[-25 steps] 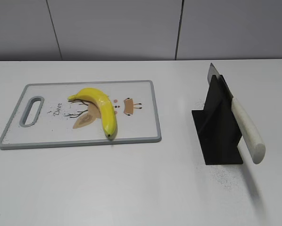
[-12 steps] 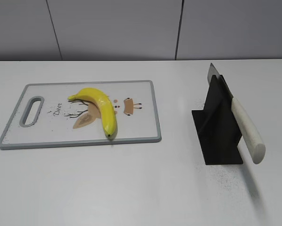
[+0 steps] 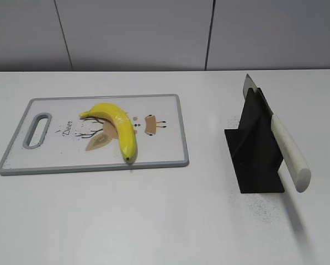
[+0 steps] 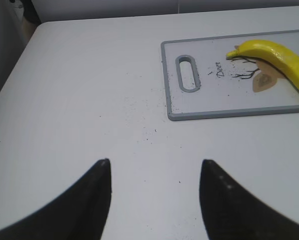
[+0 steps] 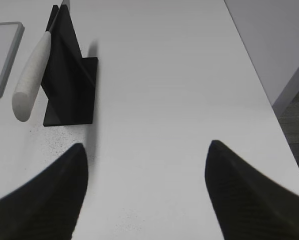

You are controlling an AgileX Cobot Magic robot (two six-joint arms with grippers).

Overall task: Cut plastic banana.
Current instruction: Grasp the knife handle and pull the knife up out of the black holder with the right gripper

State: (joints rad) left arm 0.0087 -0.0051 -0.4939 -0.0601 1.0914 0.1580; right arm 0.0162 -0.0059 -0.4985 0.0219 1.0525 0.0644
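A yellow plastic banana point(image 3: 117, 125) lies on a white cutting board point(image 3: 165, 149) with a grey rim, left of middle; it also shows in the left wrist view point(image 4: 277, 57). A knife point(image 3: 289, 152) with a white handle rests in a black stand point(image 3: 256, 152) on the right, handle toward the front; the right wrist view shows the knife point(image 5: 32, 77) too. My left gripper point(image 4: 154, 162) is open and empty over bare table, left of the board point(image 4: 189, 107). My right gripper point(image 5: 147, 145) is open and empty, to the near right of the stand point(image 5: 69, 85). Neither gripper shows in the exterior view.
The white table's right edge point(image 5: 259, 90) runs close beside the right gripper, with floor beyond. The table's left edge point(image 4: 12, 67) shows in the left wrist view. A grey wall stands behind the table. Dark specks dot the tabletop.
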